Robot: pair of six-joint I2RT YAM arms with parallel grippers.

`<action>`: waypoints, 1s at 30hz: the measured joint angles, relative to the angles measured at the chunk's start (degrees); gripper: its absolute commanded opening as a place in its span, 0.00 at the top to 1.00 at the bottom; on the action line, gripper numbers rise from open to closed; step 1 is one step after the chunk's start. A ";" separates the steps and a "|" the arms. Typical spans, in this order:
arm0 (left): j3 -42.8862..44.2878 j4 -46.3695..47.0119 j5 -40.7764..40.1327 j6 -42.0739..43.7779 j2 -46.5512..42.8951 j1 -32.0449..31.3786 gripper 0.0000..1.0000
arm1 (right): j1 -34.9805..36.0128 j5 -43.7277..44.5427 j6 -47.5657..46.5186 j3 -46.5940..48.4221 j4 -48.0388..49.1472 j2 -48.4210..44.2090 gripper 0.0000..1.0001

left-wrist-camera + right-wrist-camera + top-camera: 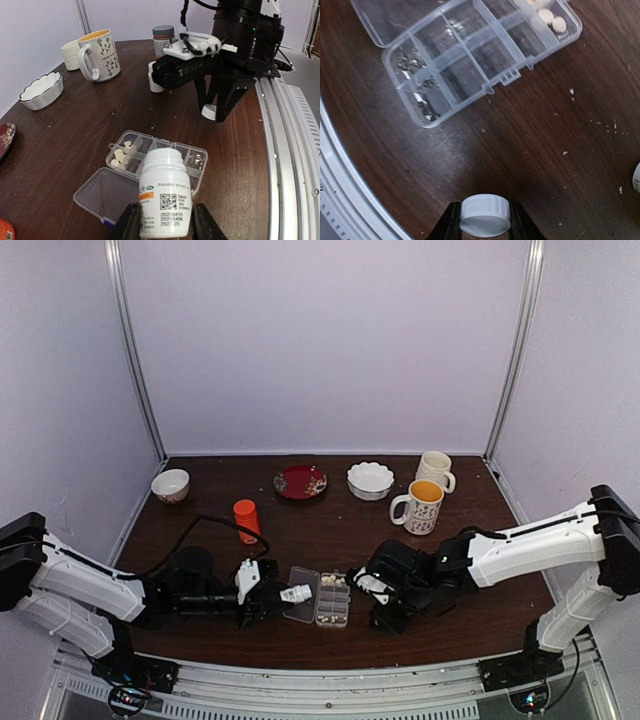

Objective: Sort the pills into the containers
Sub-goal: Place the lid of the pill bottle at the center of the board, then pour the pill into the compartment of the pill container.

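My left gripper (165, 227) is shut on an open white pill bottle (165, 192), held tilted above the clear pill box (201, 170). The box lies open, its lid (107, 192) flat on the table. Several beige pills (120, 152) lie in one end cell; small clear ones lie at the other end, and the middle cells look empty. My right gripper (485, 220) is shut on the bottle's white cap (485, 215), low over the table just right of the box (510, 77). In the top view the bottle (295, 593) points at the box (333, 620), with the right gripper (385, 615) beside it.
An orange bottle (246, 518) stands behind the left arm. Two mugs (420, 506), a white scalloped bowl (370, 480), a red plate (300, 482) and a small bowl (170, 485) line the back. A grey-capped white bottle (163, 40) stands behind the right gripper.
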 measured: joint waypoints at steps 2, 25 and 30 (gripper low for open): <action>0.44 -0.07 1.16 0.63 1.31 0.26 1.00 | -0.76 -0.22 0.83 0.20 -0.96 2.05 0.68; 7.21 -4.39 6.91 5.57 12.02 2.19 1.00 | -1.84 6.12 6.99 2.12 -1.57 -6.40 0.55; 8.15 -5.40 6.84 5.95 14.97 2.19 1.00 | -1.84 8.24 9.46 1.49 4.52 -15.54 0.66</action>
